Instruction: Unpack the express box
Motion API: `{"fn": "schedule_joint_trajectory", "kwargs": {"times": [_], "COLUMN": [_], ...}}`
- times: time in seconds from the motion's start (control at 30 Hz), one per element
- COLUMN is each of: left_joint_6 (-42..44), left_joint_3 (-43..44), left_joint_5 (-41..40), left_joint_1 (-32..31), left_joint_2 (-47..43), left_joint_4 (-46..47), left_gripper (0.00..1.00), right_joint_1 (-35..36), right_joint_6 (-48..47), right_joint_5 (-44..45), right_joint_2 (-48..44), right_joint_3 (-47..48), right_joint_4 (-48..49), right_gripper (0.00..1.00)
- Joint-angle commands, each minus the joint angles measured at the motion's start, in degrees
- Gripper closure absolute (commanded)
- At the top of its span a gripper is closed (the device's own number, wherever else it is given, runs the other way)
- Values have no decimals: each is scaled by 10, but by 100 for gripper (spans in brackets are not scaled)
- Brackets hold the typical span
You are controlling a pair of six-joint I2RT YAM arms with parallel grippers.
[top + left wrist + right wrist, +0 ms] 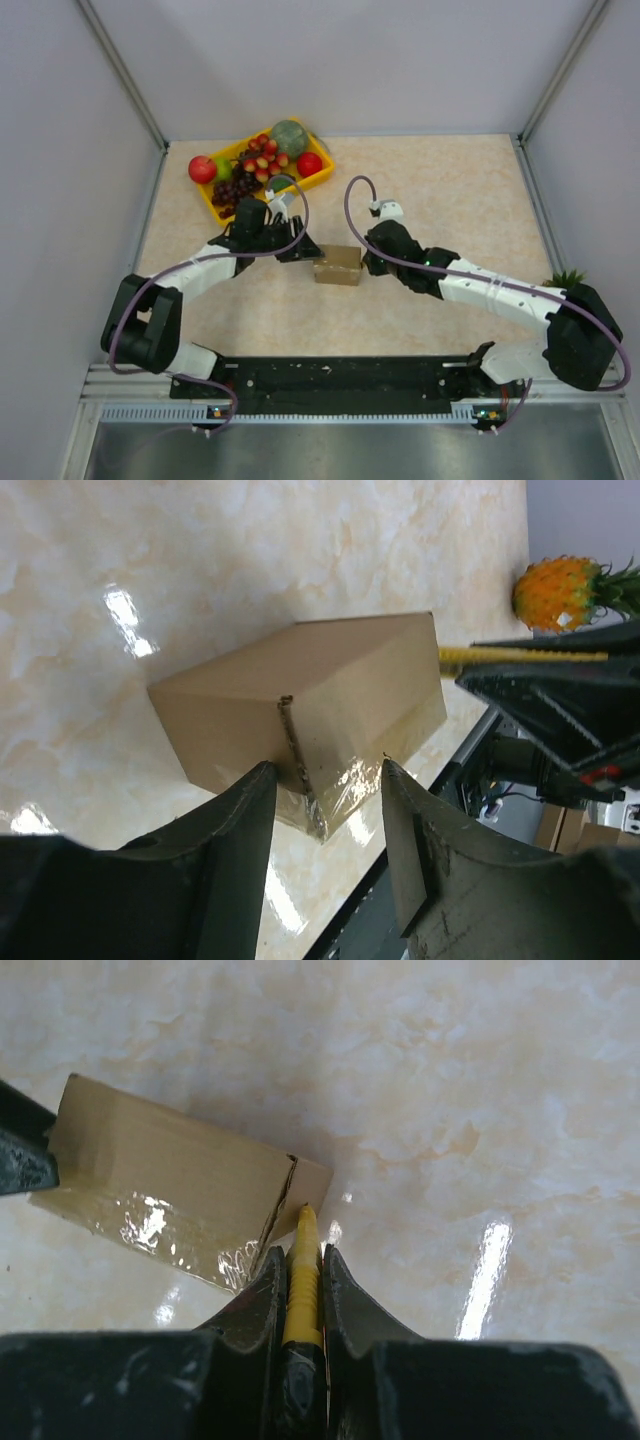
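The express box (338,265) is a small brown cardboard box, lid closed and taped, lying mid-table. My left gripper (302,250) is at its left end. In the left wrist view the gripper (325,780) is open, and the box's (300,695) taped near corner sits between the fingers without being clamped. My right gripper (368,262) is at the box's right end. In the right wrist view it (300,1255) is shut on a yellow pointed tool (302,1280). The tool's tip touches the box's (170,1195) end beside the flap seam.
A yellow plastic tray (318,178) of apples, grapes and a melon stands at the back left, just behind the left arm. A small toy pineapple (556,592) sits near the right arm's base, its leaves showing in the top view (567,277). Walls enclose the table.
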Motion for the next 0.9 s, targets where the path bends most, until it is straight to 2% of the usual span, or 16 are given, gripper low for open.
{"fn": "schedule_joint_trajectory", "kwargs": {"times": [0.0, 0.13, 0.27, 0.33, 0.47, 0.5, 0.63, 0.73, 0.87], "left_joint_6": [30, 67, 110, 132, 175, 188, 272, 315, 360], "left_joint_3": [-23, -25, 0, 13, 49, 55, 97, 127, 152], "left_joint_5": [-7, -60, -124, -158, -169, -175, -228, -218, -179], "left_joint_1": [-8, -8, -8, -8, -15, -22, -85, -97, -104], "left_joint_2": [-68, -94, -123, -133, -156, -160, -153, -137, -113], "left_joint_4": [-43, -108, -167, -186, -201, -201, -236, -264, -292], "left_gripper": [49, 48, 41, 35, 25, 18, 8, 2, 1], "right_joint_1": [-11, -12, -19, -20, -25, -26, -36, -46, -53], "right_joint_6": [-6, -1, 22, 28, 21, 21, 22, 28, 35], "right_joint_5": [-11, -12, 11, 24, 41, 42, 31, 16, 6], "right_joint_2": [-2, 7, -1, -12, -49, -62, -99, -124, -146], "right_joint_3": [45, 52, 45, 42, 36, 34, 25, 17, 10], "right_joint_4": [59, 59, 31, 17, -17, -20, -36, -51, -70], "right_gripper": [100, 100, 100, 100, 100, 100, 100, 100, 100]}}
